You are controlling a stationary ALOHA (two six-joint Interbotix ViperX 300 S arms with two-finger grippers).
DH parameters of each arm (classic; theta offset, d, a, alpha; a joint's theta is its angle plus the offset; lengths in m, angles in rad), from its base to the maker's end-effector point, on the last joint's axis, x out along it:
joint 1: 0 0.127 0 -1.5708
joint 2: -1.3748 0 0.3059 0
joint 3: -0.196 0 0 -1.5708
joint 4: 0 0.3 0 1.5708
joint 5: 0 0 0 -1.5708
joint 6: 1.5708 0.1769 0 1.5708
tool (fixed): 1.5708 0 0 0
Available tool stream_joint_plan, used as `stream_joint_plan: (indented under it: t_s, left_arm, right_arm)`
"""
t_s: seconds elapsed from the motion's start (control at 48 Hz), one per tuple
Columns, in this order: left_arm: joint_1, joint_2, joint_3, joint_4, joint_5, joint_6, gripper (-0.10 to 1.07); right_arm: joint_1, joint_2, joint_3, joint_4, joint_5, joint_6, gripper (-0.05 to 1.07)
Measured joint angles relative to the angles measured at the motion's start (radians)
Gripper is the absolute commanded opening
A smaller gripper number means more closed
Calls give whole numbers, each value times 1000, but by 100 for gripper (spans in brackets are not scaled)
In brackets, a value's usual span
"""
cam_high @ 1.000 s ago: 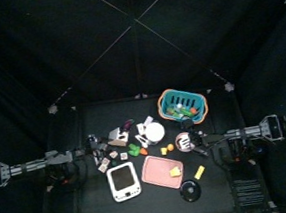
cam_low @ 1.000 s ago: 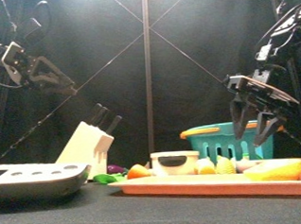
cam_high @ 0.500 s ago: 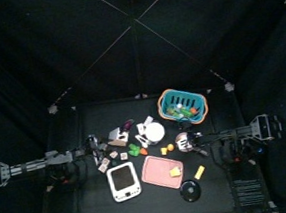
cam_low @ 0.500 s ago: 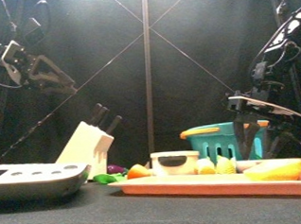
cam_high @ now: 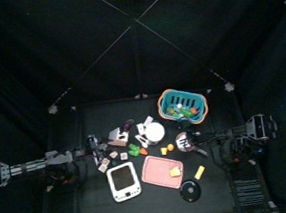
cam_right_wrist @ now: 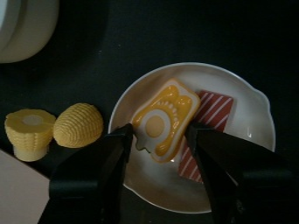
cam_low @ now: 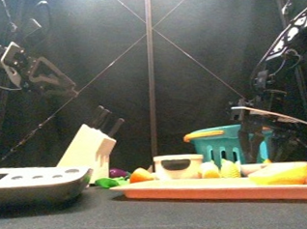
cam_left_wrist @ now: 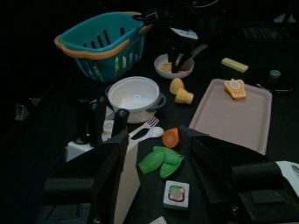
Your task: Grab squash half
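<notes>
The left tool hangs spread at the surface's left. The small card's print is unreadable. The squash half lies on the table. The right tool is spread over a plate, part-hiding it.

Squash half: yellow, ridged, rounded; lying on the table just beside the white plate

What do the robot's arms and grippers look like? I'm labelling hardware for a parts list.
Both arms are black, slim and jointed. The right gripper has two flat, matte black jaws with squared tips. The left gripper has two broader black jaws, one with a paler inner face. In the front view, thin black cables loop along the arms.
</notes>
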Motion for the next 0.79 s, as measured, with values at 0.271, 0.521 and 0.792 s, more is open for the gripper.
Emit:
stream_joint_plan:
  t_s: [0.271,0.521,0.792]
  left_arm:
    - [0,2,2,0,0,0,87]
    - [0,0,2,0,3,0,87]
    - [0,2,2,0,3,2,87]
  right_arm:
    - [0,2,-6,-2,3,0,63]
    - [2,-51,-9,-5,52,-2,58]
    - [11,-109,-9,-11,115,0,58]
